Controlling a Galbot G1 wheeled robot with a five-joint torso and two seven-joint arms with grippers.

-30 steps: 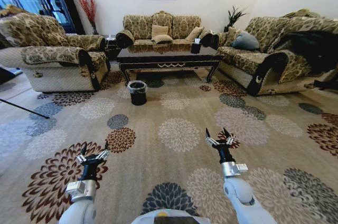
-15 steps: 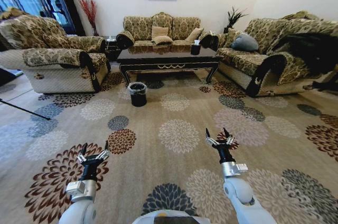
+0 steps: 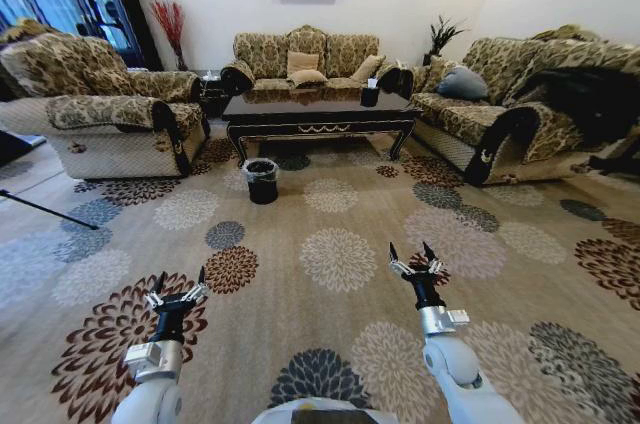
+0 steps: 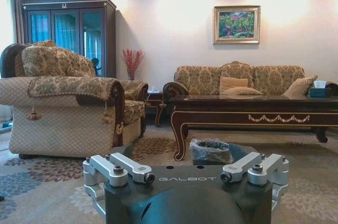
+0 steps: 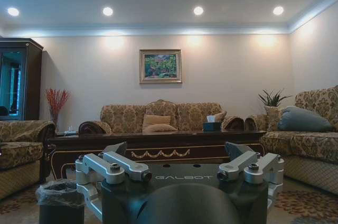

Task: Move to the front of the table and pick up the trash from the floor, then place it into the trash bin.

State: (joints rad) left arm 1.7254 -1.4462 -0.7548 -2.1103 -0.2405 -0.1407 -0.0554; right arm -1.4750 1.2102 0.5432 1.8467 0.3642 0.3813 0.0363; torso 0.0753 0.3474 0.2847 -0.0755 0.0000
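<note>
head view: we hold the left gripper (image 3: pixel 177 287) and right gripper (image 3: pixel 414 256) low over the carpet, jaws wide and empty, the trash bin (image 3: pixel 262 180) beside the table (image 3: pixel 318 110) ahead.

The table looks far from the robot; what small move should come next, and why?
Probably keep driving forward. The table and the trash bin stand across a wide stretch of carpet, and the left end effector and right end effector hang open and empty, low in front.

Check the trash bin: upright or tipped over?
Upright. The trash bin stands on the carpet before the table, liner rim facing up.
</note>
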